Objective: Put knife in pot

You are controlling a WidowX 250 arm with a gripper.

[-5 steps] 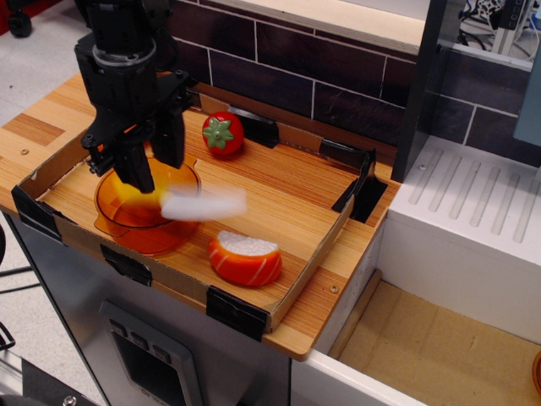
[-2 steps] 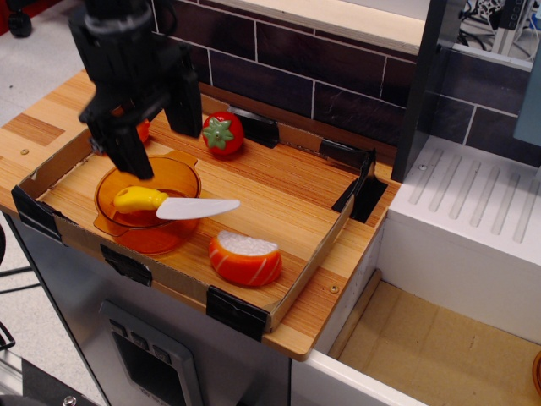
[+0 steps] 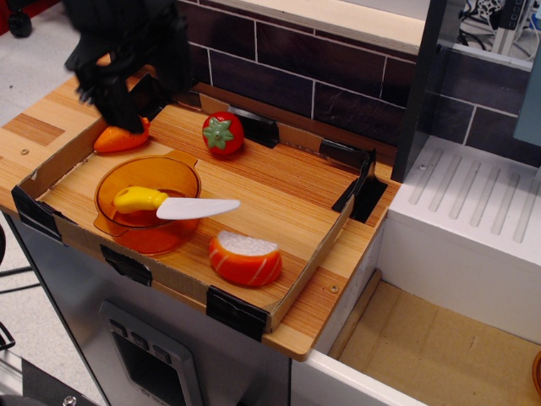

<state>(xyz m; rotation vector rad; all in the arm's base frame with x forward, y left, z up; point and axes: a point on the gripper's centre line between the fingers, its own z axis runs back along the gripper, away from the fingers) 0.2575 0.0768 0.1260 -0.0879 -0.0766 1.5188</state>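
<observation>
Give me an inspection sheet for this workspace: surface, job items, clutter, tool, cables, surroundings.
Surface: wooden counter carrying a shallow cardboard tray with black taped corners.
Job items: knife lies with its yellow handle inside the pot, white blade sticking out over the rim to the right.
Clutter: red tomato toy at the tray's back; orange-and-white sliced food piece in front; orange piece by the left edge.
Tool: tool raised above the tray's back left, blurred, holding nothing; jaw state unclear.
Cables: black ones on the floor at the left edge, a tangle at the top right.
Surroundings: dark brick wall behind; white ribbed drainboard to the right.
</observation>
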